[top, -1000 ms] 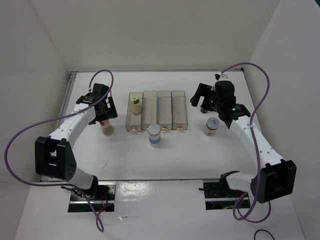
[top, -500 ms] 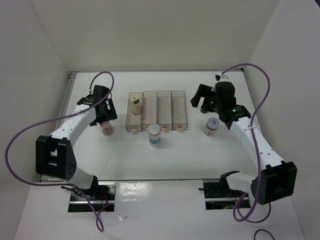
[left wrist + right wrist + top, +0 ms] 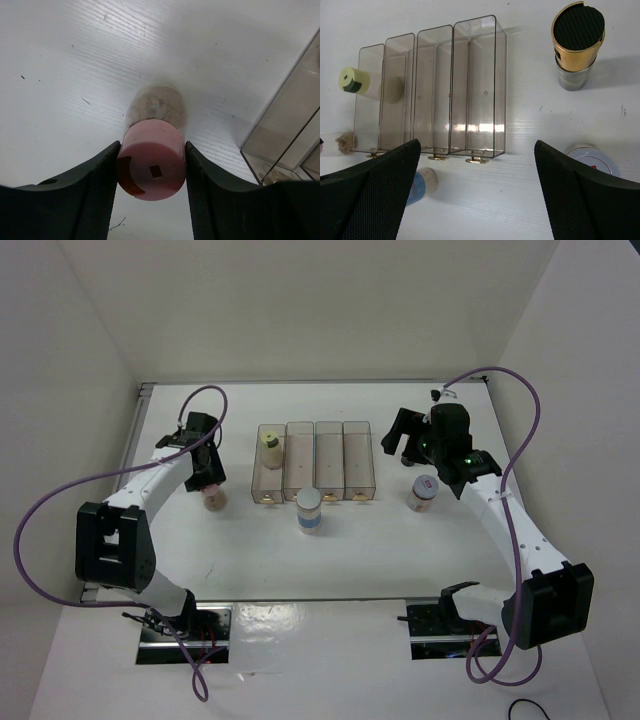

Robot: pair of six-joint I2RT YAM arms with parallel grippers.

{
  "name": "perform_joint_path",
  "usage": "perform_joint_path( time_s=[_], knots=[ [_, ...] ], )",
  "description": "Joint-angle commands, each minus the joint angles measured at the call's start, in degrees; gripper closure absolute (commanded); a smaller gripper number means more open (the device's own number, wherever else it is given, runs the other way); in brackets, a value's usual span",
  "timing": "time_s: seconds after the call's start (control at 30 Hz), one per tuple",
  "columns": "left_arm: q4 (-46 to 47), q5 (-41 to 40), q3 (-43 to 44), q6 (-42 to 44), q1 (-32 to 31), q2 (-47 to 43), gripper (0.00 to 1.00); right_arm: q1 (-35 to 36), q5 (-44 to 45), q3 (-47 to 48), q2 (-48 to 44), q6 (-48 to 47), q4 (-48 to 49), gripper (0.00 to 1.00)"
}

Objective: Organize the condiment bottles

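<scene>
The pink-capped jar (image 3: 152,167) stands on the white table left of the bins, and my left gripper (image 3: 152,146) is shut on its cap, one finger on each side. From above, the left gripper (image 3: 206,478) covers the top of that pink-capped jar (image 3: 214,499). A yellow-green-capped jar (image 3: 270,448) sits in the leftmost bin. In front of the bins stands the white-lidded jar with a blue band (image 3: 309,510). My right gripper (image 3: 407,439) hovers open right of the bins, above a dark jar with a gold-rimmed cap (image 3: 576,42). The red-marked white-lidded jar (image 3: 423,492) is nearby.
Several clear rectangular bins (image 3: 329,462) stand side by side at the table's middle, with small brass feet at their near ends. White walls close in the table at the back and both sides. A purple cable loops off each arm.
My left gripper has closed its fingers onto the pink-capped jar and shifted slightly. The right arm has barely moved and stays open.
</scene>
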Motion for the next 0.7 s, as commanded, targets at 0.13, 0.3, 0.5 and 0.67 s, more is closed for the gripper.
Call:
perform_joint_path(
  time_s=[0.13, 0.3, 0.5, 0.67],
  knots=[
    [-2.1, 2.5, 3.2, 0.0, -0.3, -2.0, 0.63, 0.3, 1.2, 0.3, -1.9, 0.1, 2.2, 0.02],
    [-7.8, 3.7, 10.2, 4.8, -3.3, -6.0, 0.65, 0.3, 2.4, 0.8, -1.9, 0.1, 1.7, 0.02],
    [-10.9, 7.8, 21.3, 7.3, -5.9, -7.6, 0.65, 0.3, 2.4, 0.8, -1.3, 0.1, 1.7, 0.02],
    [-8.1, 12.3, 22.0, 6.7, -8.0, -7.6, 0.65, 0.3, 4.9, 2.8, -0.2, 0.1, 1.1, 0.02]
  ],
)
